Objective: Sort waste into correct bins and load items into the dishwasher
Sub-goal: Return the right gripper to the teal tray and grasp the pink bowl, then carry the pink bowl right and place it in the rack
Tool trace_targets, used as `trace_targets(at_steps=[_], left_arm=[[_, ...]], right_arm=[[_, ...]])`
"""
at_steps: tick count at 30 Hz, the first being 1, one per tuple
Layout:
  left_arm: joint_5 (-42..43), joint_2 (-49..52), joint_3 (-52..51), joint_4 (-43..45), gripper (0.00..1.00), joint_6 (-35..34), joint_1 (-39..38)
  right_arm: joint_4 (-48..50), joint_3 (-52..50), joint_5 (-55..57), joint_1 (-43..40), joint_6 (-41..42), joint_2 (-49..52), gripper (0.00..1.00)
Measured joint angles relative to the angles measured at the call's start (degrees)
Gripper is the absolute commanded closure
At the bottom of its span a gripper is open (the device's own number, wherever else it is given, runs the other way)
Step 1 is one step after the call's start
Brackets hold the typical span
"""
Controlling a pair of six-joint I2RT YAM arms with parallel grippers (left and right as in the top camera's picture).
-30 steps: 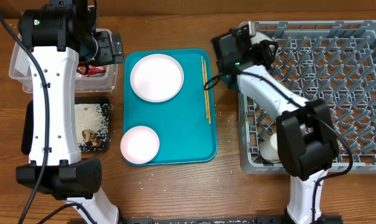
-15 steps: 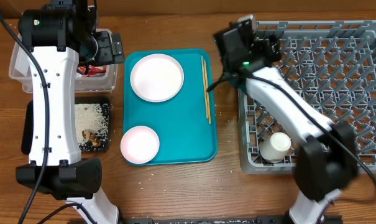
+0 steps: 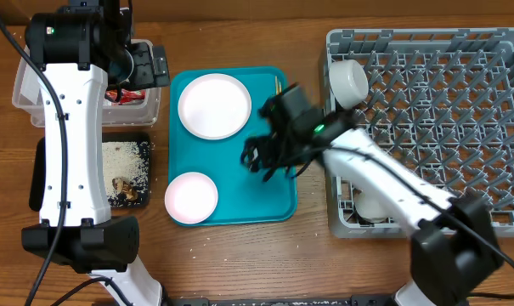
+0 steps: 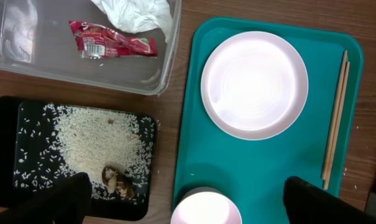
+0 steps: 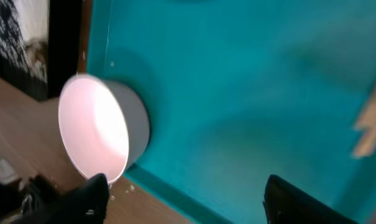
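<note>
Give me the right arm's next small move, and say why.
Probably ease the right claw down toward the small pinkish-white bowl on the teal serving tray, so one finger goes inside its rim. The claw hangs open and empty over the tray, the wrist view shows the bowl upright close by, and it is not yet in the grey plastic dish rack.

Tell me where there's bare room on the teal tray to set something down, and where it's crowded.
On the teal tray, the bare patch lies below the plate, right of the bowl and left of the chopsticks; the right gripper hangs over it. The left side is crowded: plate above bowl.
</note>
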Motion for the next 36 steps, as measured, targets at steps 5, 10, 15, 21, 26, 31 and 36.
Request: trace_targets(at_steps=[5, 10, 15, 21, 26, 31, 36], left_arm=[[0.00, 0.00, 0.00, 0.00, 0.00, 0.00, 0.00], [0.00, 0.00, -0.02, 0.00, 0.00, 0.00, 0.00], [0.00, 0.00, -0.02, 0.02, 0.00, 0.00, 0.00], [0.00, 0.00, 0.00, 0.00, 0.00, 0.00, 0.00], [0.00, 0.00, -0.02, 0.02, 0.00, 0.00, 0.00], [0.00, 0.00, 0.00, 0.02, 0.00, 0.00, 0.00], [0.00, 0.00, -0.02, 0.00, 0.00, 0.00, 0.00]], right_arm=[[5.49, -2.58, 4.04, 8.04, 7.96, 1.22, 0.27], [9.55, -2.58, 10.29, 12.94, 11.98, 2.73, 0.32], [13.03, -2.60, 13.16, 13.90, 14.53, 7.02, 0.42], [12.92, -2.67, 13.84, 13.92, 15.82, 10.16, 0.76], [9.62, -2.71, 14.03, 13.03, 16.31, 10.14, 0.96], [-7.26, -0.28, 21.40, 8.20, 15.54, 6.27, 0.96], [-18.75, 3.54, 37.22, 1.46, 15.54, -5.27, 0.96]])
